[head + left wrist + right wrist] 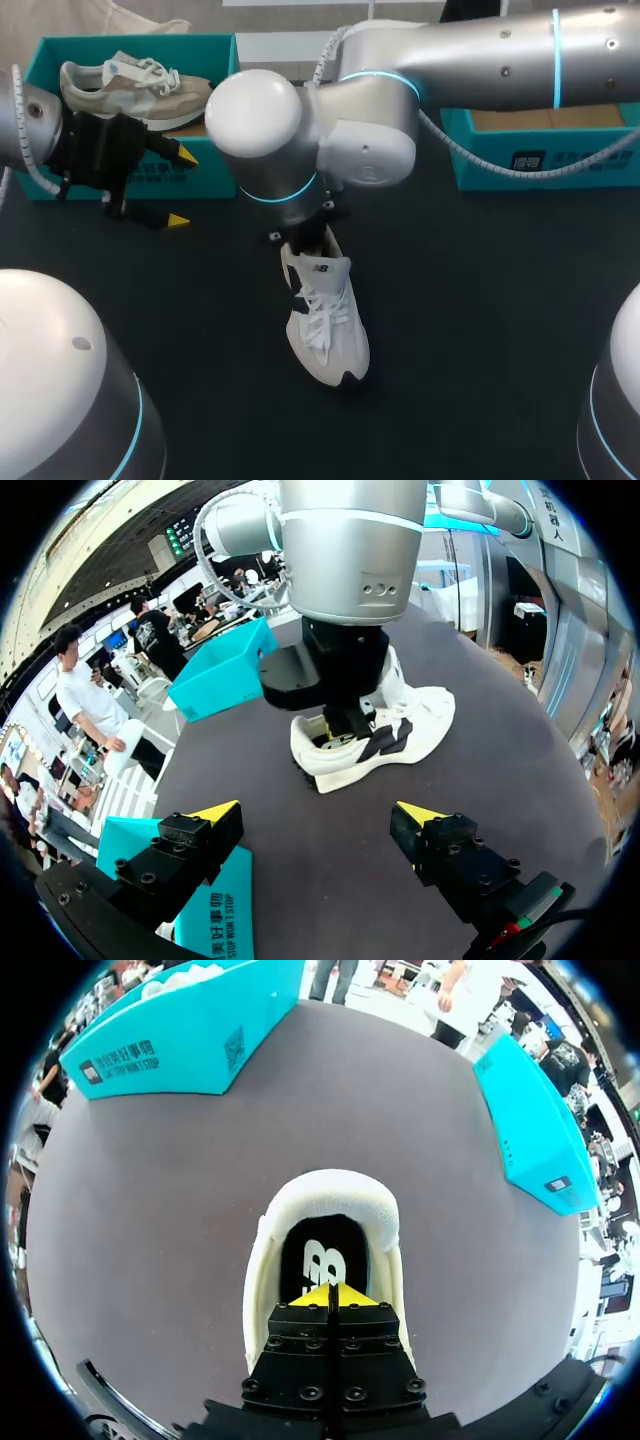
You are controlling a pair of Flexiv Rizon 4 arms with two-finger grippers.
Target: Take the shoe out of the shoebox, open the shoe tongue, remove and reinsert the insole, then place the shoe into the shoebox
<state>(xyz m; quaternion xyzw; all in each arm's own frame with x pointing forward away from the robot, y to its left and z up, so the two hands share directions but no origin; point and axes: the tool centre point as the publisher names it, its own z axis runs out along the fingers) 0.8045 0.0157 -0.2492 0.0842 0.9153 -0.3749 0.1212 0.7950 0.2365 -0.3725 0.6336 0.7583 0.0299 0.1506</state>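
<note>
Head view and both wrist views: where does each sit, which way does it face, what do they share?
Head view: above and behind the robot, looking down on the table; both arms show, left gripper open, right arm over the white shoe.
Left wrist view: on the left wrist, facing along its open fingers toward the shoe and right arm.
Right wrist view: on the right wrist, looking down into the shoe past the shut right gripper.
Shared: all three show the shoe.

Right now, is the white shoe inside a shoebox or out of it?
Out: the white shoe stands upright on the table, clear of the left shoebox and the right shoebox.
</note>
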